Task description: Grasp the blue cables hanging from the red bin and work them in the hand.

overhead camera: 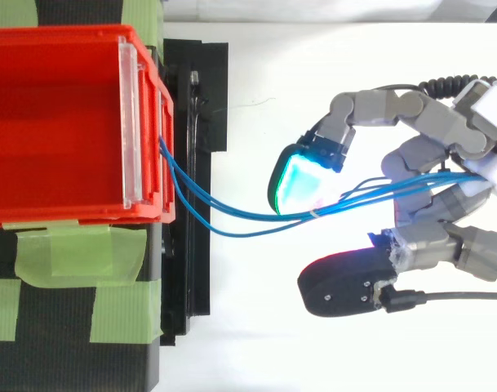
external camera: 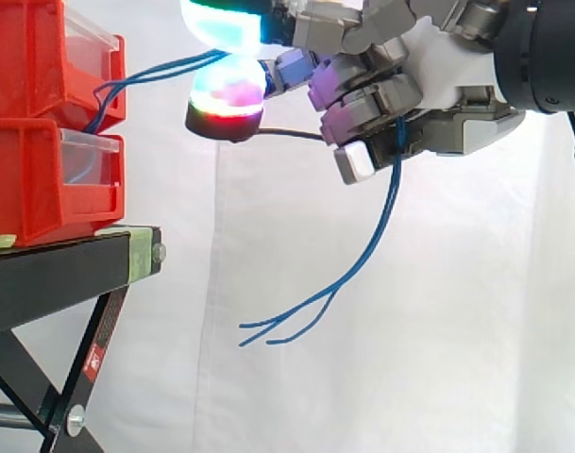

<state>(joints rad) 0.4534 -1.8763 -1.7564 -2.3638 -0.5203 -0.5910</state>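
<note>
Blue cables (overhead camera: 240, 215) leave the front of the lower red bin, cross the open gap and run into the hand (external camera: 429, 104). Their loose ends dangle free below it, splayed apart, well clear of the black stand (external camera: 70, 269). The hand's fingers are curled round the strands, so the bundle is held. Two glowing fingertips (external camera: 228, 90) stick out toward the bin, next to the run of cable.

Risks, as I judge them:
- The span between bin and hand has only modest slack. Pulling further away could drag the strands out of the bin, or tug the bin forward on the black stand.
- The strands fan out near the hand in the top view. Working the fingers could let one slip from the bundle and drop.
- The grip looks loose rather than pinched, so thin cable may slide through when the fingers shift.
- An extended fingertip could hook the span and kink it.
</note>
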